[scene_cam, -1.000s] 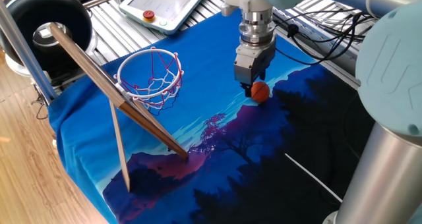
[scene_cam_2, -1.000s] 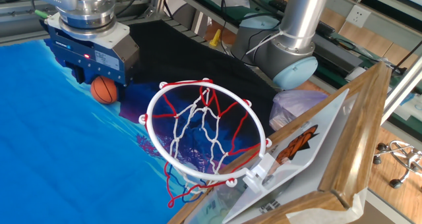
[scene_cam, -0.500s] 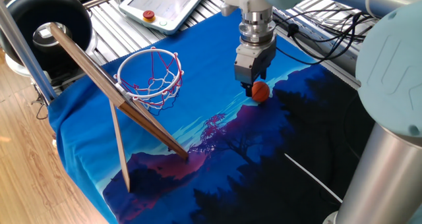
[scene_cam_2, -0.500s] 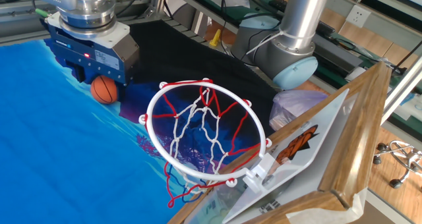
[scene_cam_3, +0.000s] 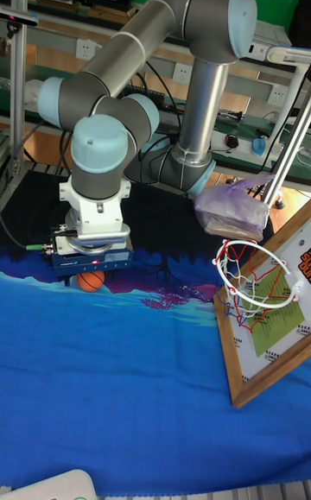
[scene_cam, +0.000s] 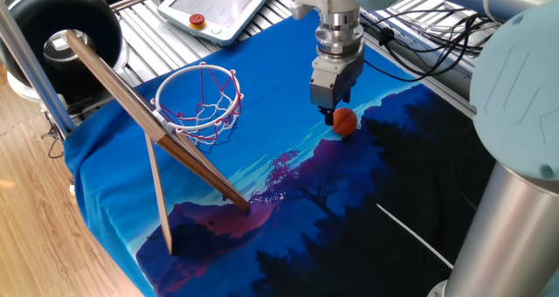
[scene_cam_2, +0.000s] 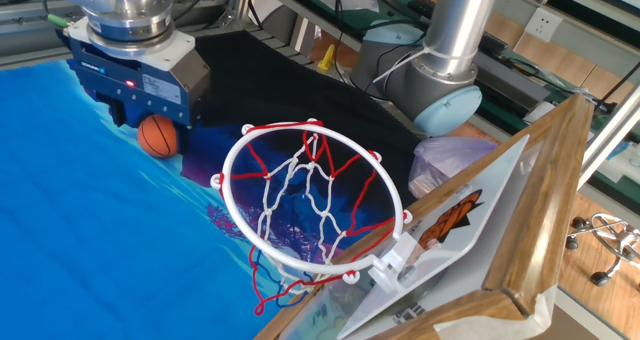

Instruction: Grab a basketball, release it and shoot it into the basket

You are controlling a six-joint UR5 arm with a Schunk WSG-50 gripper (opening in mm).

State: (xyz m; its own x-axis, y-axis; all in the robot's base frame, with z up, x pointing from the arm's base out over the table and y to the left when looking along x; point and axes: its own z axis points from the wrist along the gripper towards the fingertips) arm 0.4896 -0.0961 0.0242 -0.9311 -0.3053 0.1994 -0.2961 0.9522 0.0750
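The basketball (scene_cam: 345, 120), small and orange with dark seams, rests on the blue cloth (scene_cam: 262, 148). My gripper (scene_cam: 333, 113) hangs straight down right beside it, its dark fingers (scene_cam_2: 123, 112) nearly closed. The tall fixed view shows the ball (scene_cam_3: 91, 280) peeking out under the gripper (scene_cam_3: 90, 273) body. The basket (scene_cam: 198, 99), a white ring with red-and-white net on a tilted wooden backboard (scene_cam: 131, 105), stands to the left of the gripper. In the other fixed view the basket (scene_cam_2: 312, 200) fills the foreground.
A large black round tub (scene_cam: 61, 26) sits at the far left corner. A white teach pendant with a red button (scene_cam: 198, 20) lies behind the cloth. Cables (scene_cam: 428, 44) run along the back right. The arm's grey base (scene_cam_2: 440, 90) and a purple bag (scene_cam_3: 229, 211) stand beside the backboard.
The gripper has crept slightly sideways, while the basketball has stayed in the same spot on the cloth.
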